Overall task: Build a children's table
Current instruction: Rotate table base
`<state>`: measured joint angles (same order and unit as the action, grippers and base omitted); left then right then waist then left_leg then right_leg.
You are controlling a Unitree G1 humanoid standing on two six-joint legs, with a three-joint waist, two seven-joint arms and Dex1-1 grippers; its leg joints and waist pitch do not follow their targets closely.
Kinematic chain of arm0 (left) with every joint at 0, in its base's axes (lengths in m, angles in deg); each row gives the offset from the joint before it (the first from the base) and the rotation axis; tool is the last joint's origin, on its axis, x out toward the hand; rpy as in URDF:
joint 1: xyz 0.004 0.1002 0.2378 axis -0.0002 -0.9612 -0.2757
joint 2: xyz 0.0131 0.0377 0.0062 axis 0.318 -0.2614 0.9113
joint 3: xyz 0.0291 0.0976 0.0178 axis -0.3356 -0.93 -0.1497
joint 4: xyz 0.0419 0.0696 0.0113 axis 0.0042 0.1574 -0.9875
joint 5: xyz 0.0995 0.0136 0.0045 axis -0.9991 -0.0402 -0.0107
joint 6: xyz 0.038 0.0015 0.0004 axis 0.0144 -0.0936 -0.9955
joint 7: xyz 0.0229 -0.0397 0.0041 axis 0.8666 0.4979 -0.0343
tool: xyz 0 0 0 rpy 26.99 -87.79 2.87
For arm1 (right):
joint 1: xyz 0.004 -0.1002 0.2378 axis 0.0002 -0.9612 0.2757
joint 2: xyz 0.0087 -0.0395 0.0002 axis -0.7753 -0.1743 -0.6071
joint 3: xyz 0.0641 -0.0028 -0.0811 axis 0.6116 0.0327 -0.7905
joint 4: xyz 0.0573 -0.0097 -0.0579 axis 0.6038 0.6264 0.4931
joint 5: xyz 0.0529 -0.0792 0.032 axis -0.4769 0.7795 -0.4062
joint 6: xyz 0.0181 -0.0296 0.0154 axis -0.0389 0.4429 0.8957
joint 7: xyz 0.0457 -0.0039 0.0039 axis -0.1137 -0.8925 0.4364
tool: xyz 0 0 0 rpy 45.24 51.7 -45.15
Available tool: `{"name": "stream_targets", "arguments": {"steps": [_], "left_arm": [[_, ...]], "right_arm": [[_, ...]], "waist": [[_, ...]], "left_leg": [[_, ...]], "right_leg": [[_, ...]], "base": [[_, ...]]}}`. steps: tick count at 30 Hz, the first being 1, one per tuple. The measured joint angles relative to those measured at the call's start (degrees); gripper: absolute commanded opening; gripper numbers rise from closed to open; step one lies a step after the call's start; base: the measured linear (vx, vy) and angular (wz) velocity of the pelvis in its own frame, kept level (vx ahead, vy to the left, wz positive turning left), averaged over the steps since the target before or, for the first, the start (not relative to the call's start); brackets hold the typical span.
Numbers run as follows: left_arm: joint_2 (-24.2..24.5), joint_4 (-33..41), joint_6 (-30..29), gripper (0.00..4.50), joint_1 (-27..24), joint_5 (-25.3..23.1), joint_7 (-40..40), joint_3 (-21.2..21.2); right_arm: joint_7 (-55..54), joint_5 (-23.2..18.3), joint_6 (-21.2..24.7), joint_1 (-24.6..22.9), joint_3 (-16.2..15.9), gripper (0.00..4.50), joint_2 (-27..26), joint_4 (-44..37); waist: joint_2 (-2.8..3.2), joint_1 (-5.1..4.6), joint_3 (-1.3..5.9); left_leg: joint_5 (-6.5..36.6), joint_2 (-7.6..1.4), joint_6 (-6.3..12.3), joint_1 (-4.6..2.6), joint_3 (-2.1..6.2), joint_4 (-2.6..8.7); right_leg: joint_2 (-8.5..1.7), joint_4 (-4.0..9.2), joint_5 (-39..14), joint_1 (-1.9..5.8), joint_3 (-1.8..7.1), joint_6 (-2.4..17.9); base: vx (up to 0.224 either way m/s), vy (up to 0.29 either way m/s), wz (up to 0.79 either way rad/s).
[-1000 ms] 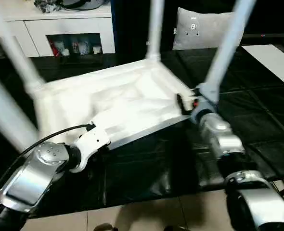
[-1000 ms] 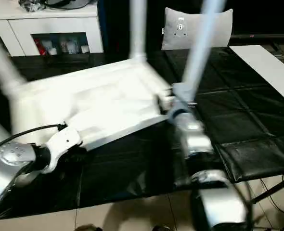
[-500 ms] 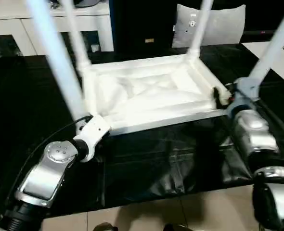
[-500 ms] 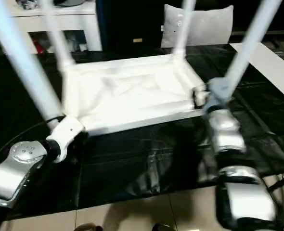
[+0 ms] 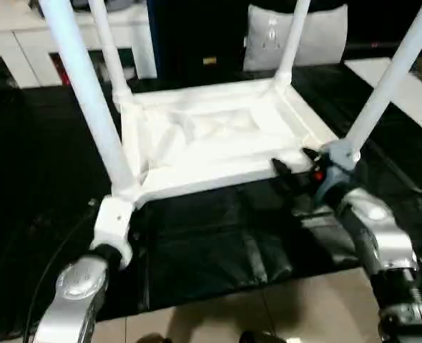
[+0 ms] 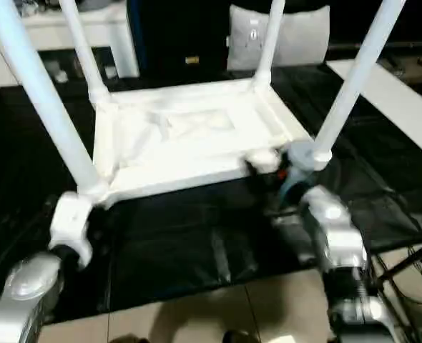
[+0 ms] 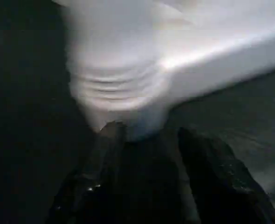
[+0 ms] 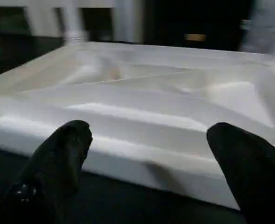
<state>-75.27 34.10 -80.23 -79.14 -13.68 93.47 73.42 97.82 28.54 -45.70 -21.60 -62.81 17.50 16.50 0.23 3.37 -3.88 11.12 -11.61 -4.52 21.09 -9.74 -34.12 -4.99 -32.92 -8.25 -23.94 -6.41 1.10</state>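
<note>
The right claw (image 8: 147,163) is spread wide, its fingers (image 8: 58,158) apart before the near edge of the table top (image 5: 211,136), gripping nothing. The left claw (image 7: 147,154) stands partly spread at the table's near left corner socket (image 7: 114,88), which sits just past its fingertips; contact is unclear. The table lies upside down on the black mat (image 5: 218,250), ribbed underside up, all four white legs (image 5: 82,93) standing in the corners. Both silver forearms reach forward from below. Since a second ago the top has swung from skewed to roughly square with the robot, and the right claw has come off the rim.
</note>
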Motion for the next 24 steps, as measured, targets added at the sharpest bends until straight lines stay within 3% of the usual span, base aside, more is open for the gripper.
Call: {"name": "stream_targets", "arguments": {"steps": [7,17,24], "left_arm": [[-0.45,0.07,4.45,3.01,1.46,-0.40,-3.06,2.40],[2.07,-3.05,9.78,3.64,5.60,4.24,2.73,3.65],[4.18,-6.47,8.48,4.31,9.99,11.07,10.20,5.19]], "right_arm": [[4.22,-1.15,9.12,-5.18,-5.97,4.50,1.44,-9.85],[6.22,-1.81,12.64,-6.94,-7.48,4.50,2.42,-13.60],[2.13,1.64,14.00,-5.99,-7.53,4.50,1.85,-11.39]], "waist": [[-0.38,0.04,0.23],[-0.43,0.06,0.28],[-0.66,0.21,0.28]], "left_leg": [[0.01,0.00,0.02,-0.02,0.11,-0.02],[0.04,-0.03,0.05,-0.02,0.14,-0.01],[0.03,-0.02,0.03,-0.04,0.11,0.00]], "right_leg": [[0.00,0.29,0.01,0.10,-0.09,-0.02],[0.03,0.29,0.03,0.15,-0.08,-0.05],[0.03,0.13,0.03,0.09,0.00,-0.05]], "base": [[0.000,0.000,0.00],[0.000,0.000,0.00],[0.000,0.000,0.00]]}}
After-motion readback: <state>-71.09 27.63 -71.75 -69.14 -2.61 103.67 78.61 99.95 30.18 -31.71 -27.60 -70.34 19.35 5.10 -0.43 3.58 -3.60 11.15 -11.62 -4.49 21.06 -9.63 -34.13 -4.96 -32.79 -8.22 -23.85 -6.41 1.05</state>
